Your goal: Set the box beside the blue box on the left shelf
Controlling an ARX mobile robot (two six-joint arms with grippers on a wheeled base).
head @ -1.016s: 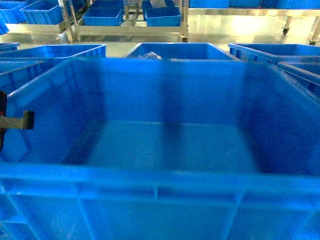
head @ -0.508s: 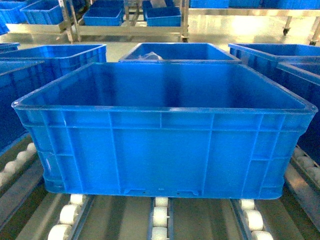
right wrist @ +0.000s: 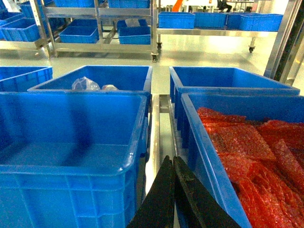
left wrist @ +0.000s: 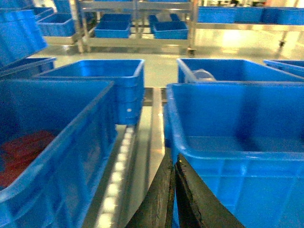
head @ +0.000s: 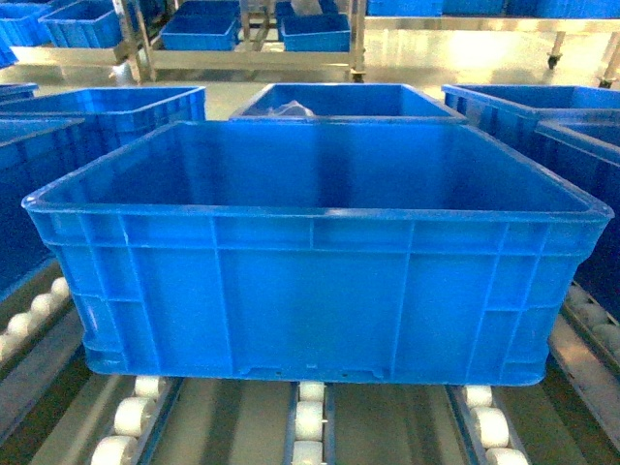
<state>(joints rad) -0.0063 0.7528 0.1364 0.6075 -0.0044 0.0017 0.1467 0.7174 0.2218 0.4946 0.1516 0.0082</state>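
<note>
Box (head: pixel 315 291) bore no readable label & sat unmoved on left shelf (head: pixel 310 421) rollers vs 0.5 s ago. Left gripper (left wrist: pixel 173 164) and right gripper (right wrist: pixel 173 164) were pinched closed, empty, beside its outer walls.

Beyond the grippers, a glossy pale floor (head: pixel 455 53) reflected bright light; metal racks (right wrist: pixel 99 45) on castors held blue bins (right wrist: pixel 135 34).

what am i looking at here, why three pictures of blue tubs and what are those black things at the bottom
A wheeled robot with two arms took these. One camera on its body looks straight at the box, an empty blue crate resting on the left shelf, a rack of white rollers. The other two cameras sit on the wrists. The black shapes are the left gripper and right gripper, fingers pressed together, holding nothing. A neighbouring crate holds red bubble wrap.
</note>
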